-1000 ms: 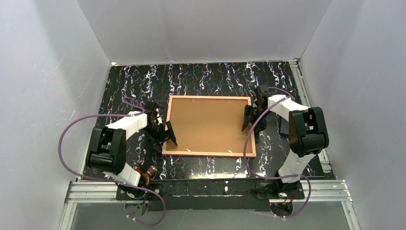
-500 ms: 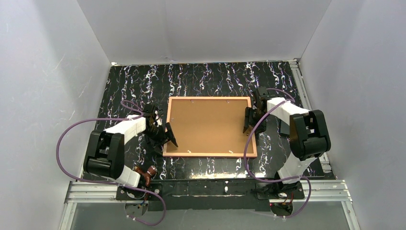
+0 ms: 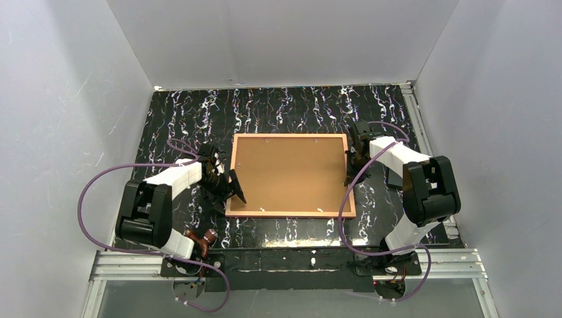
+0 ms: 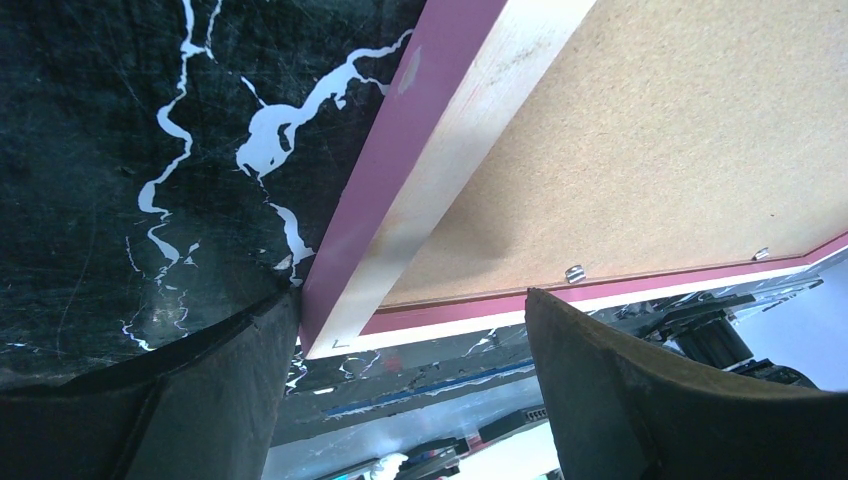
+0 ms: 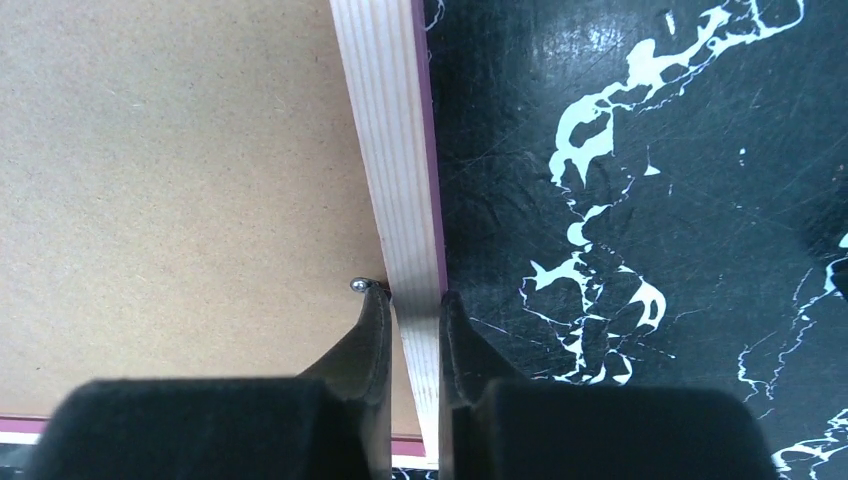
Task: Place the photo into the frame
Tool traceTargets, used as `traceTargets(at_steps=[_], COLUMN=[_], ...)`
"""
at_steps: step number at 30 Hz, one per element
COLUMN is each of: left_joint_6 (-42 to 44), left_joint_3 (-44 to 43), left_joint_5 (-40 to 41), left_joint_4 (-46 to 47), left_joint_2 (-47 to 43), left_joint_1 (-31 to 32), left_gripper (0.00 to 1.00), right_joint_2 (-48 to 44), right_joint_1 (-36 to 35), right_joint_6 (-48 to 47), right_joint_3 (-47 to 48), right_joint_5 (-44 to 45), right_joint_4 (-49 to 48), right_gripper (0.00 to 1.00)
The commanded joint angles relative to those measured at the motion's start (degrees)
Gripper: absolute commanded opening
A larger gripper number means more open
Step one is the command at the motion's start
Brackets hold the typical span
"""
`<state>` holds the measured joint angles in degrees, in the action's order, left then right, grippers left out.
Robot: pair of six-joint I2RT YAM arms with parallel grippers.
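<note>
The frame lies back-up in the middle of the table, with a brown backing board filling it. The photo is out of view. My left gripper is open at the frame's near-left corner. In the left wrist view the corner of the frame's rail sits between the wide-apart fingers of that gripper. My right gripper is shut on the frame's right rail, one finger on the board side and one on the table side.
Small metal tabs hold the backing board along the frame's inner edge. Black marbled tabletop surrounds the frame, with white walls on three sides. An aluminium rail runs along the near edge by the arm bases.
The right gripper has closed from wide open onto the frame's right rail. The left arm drew back slightly and stays open at the corner.
</note>
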<state>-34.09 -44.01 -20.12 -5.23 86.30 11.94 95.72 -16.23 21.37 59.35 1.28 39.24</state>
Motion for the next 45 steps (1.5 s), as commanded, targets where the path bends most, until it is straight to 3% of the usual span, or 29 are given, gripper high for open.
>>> traceTargets(at_steps=[1, 11, 12, 14, 16, 21, 29, 33, 45], left_joint_6=[1.42, 2.67, 2.97, 3.59, 4.03, 5.63, 8.91, 10.29, 10.35], left_joint_3=[4.03, 3.13, 2.6, 1.51, 1.03, 0.81, -3.09, -9.44, -26.94], left_joint_5=[2.46, 4.74, 5.63, 7.6, 9.5, 13.42, 14.68, 15.36, 16.84], left_joint_4=[-5.16, -7.47, -8.74, -10.96, -12.32, -13.59, -11.93, -13.59, -14.75], left_joint_2=[3.17, 1.4, 0.79, -0.76, -3.09, -9.75, -12.53, -6.83, 10.83], left_joint_1=[0.78, 0.8, 0.8, 0.78, 0.8, 0.8, 0.73, 0.8, 0.67], left_gripper=[0.83, 0.85, 0.86, 0.9, 0.93, 0.98, 0.98, 0.98, 0.94], right_joint_2=[-0.03, -0.96, -1.62, -2.84, -4.12, -6.95, -10.87, -12.92, -13.19], right_joint_1=[-1.9, -2.49, -2.45, -2.4, -2.32, -2.28, 0.3, 2.15, 4.95], right_joint_6=[0.75, 0.48, 0.37, 0.62, 1.05, 2.05, 3.31, 4.61, 4.97], right_joint_3=[-0.39, 0.49, 0.3, -0.12, -0.52, -1.48, -5.08, -8.4, -10.83], right_joint_5=[5.14, 4.75, 3.51, 1.61, -0.22, -3.52, -7.92, -13.22, -14.9], right_joint_4=[2.22, 2.04, 1.29, 0.8, 0.29, -0.34, -1.3, -3.28, -3.98], right_gripper=[0.02, 0.02, 0.25, 0.51, 0.63, 0.74, 0.79, 0.78, 0.72])
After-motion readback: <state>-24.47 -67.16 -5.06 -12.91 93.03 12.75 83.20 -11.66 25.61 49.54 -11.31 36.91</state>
